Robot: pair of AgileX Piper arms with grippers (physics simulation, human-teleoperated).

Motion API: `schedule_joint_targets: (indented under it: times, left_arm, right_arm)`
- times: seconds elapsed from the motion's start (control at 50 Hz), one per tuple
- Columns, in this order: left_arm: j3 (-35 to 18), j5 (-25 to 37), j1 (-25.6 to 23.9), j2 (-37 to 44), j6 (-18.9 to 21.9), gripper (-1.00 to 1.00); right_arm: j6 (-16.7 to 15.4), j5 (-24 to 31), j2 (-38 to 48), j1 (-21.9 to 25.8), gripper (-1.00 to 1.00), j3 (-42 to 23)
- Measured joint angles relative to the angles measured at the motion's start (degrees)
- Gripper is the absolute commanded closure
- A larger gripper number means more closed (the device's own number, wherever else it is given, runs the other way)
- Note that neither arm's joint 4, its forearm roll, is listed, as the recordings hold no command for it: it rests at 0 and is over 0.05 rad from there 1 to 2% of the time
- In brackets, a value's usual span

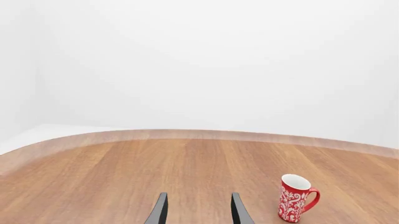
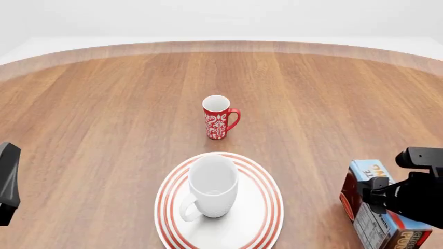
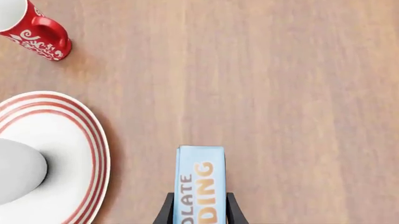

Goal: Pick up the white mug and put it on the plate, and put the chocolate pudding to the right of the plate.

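right claw [image 3: 197, 210] gripping chocolate pudding [image 3: 199, 184], lettering cut off; arm hides box

Right end effector [image 3: 197, 210] clamped; left end effector [image 1: 198, 210] spread, hovering.

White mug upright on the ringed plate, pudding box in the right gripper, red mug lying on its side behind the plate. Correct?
One error: the red mug stands upright, as the front view shows. The rest holds: white mug on the plate, chocolate pudding between the right gripper's fingers.
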Motion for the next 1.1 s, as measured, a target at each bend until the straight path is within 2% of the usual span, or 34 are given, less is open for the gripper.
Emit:
schedule_joint_targets:
  times: [0.56, 0.58, 1.1]
  left_arm:
    - [0.00, 0.00, 0.02, 0.00, 0.01, -1.00]
    - [0.00, 0.00, 0.02, 0.00, 0.01, -1.00]
    - [0.00, -0.04, -0.04, 0.00, 0.02, -1.00]
  right_arm:
    - [0.30, -2.50, 1.51, 0.00, 1.00, 1.95]
    - [0.30, -2.54, 1.51, 0.00, -1.00, 1.96]
    - [1.00, -1.00, 0.91, 0.01, -1.00, 1.03]
